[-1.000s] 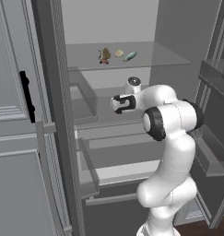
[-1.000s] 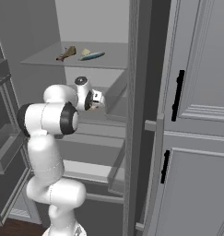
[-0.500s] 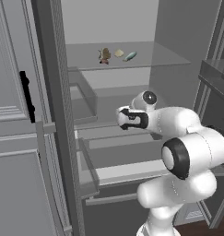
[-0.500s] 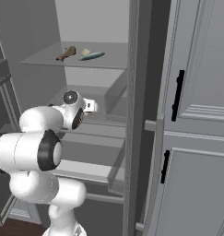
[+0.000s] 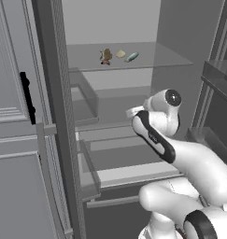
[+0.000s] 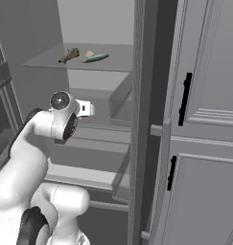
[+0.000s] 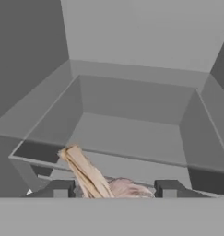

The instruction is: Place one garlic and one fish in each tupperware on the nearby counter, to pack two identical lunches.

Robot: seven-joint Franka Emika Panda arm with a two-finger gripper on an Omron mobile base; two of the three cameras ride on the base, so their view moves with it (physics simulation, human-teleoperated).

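White arm with dark joints; grey cabinet doors with black handles; on the grey shelf, a brown fish, pale garlic, blue-grey fish.

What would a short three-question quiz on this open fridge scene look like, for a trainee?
1. True or false: the upper shelf holds three small items.
2. Multiple choice: in the hand view, what sits between the finger tips of the gripper? A) a garlic bulb with a tan stalk; B) a blue fish; C) nothing.
3. Fill in: in the right base view, the black handles are on doors at the ___ side of the picture.
Key: 1 true; 2 A; 3 right.
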